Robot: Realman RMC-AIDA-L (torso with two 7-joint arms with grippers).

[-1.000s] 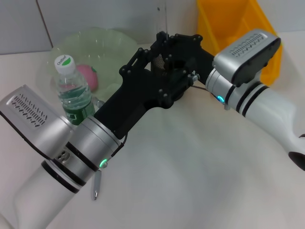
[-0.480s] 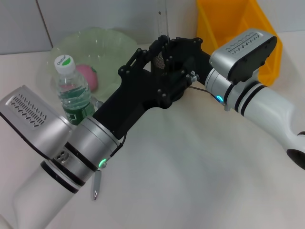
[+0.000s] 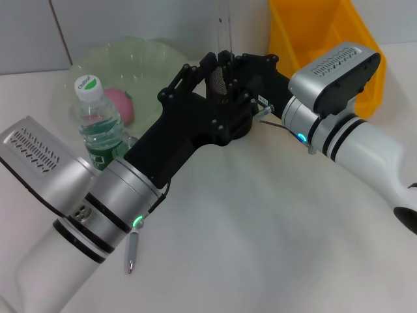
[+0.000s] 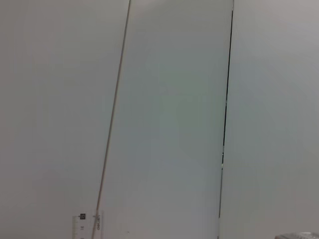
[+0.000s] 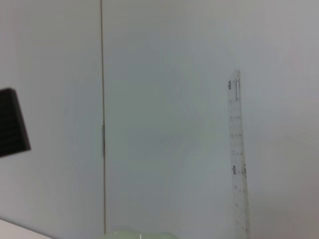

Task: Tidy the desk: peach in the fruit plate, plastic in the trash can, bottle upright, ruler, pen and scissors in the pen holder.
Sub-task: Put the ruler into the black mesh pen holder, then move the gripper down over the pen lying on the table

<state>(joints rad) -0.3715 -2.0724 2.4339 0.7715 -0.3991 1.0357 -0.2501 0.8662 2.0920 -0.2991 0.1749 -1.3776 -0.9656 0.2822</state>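
Since the earlier frames both arms have shifted slightly, and the clear ruler (image 3: 222,23) now stands a little more upright. The left hand (image 3: 218,75) and right hand (image 3: 251,81) meet over the black mesh pen holder (image 3: 220,81), largely hidden beneath them; the left hand's fingers are spread; whether the right hand's are spread or closed cannot be told. The ruler appears to stand in the holder, so that step looks nearly done. The peach (image 3: 120,106) lies in the green fruit plate (image 3: 133,62); the bottle (image 3: 99,127) stands upright in front of it. A pen (image 3: 132,253) lies on the near white desk (image 3: 260,228), unplaced. The yellow trash can (image 3: 313,29) sits far right, against a pale panelled wall (image 3: 130,19).
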